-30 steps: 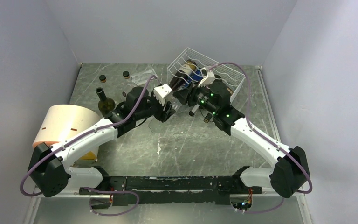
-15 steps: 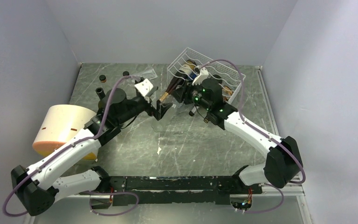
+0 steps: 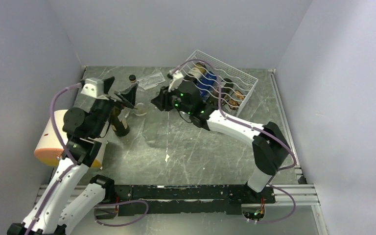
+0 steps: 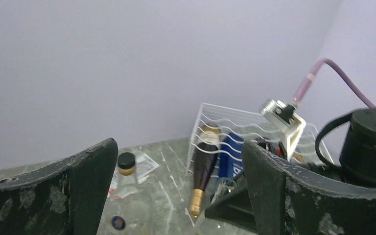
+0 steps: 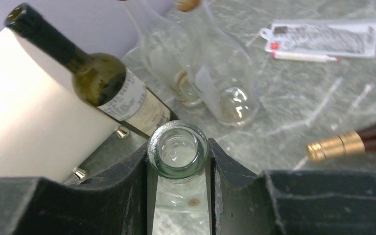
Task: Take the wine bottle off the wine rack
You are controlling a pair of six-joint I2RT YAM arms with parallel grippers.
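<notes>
The right gripper (image 5: 178, 169) has its jaws closed on the neck of a clear glass bottle (image 5: 177, 147), whose open mouth faces up between the two fingers. The left gripper (image 4: 178, 196) has its jaws wide apart with nothing between them. It is raised above the table's left side and faces the rack.

The grey-green table (image 3: 200, 147) carries everything. At its left edge lies a big cream cylinder (image 3: 58, 139) on its side. At the far right corner sits the white wire rack (image 3: 240, 81), set at an angle to the walls.

The wine bottle (image 4: 204, 164), dark with a gold foil top, lies in the rack's leftmost cradle. Its neck pokes out past the rack's near edge and slopes down toward the table. Just beside it in the next cradle is a bottle with a blue label (image 4: 231, 154). The right arm reaches across in front of the rack, with its gripper to the left of the wine bottle's foil tip and apart from it.

A green bottle (image 3: 120, 123) with a pale label stands upright just beside the cylinder. Near it are two small clear bottles (image 5: 227, 93). A flat plastic packet (image 5: 323, 35) lies near the far edge of the table.
</notes>
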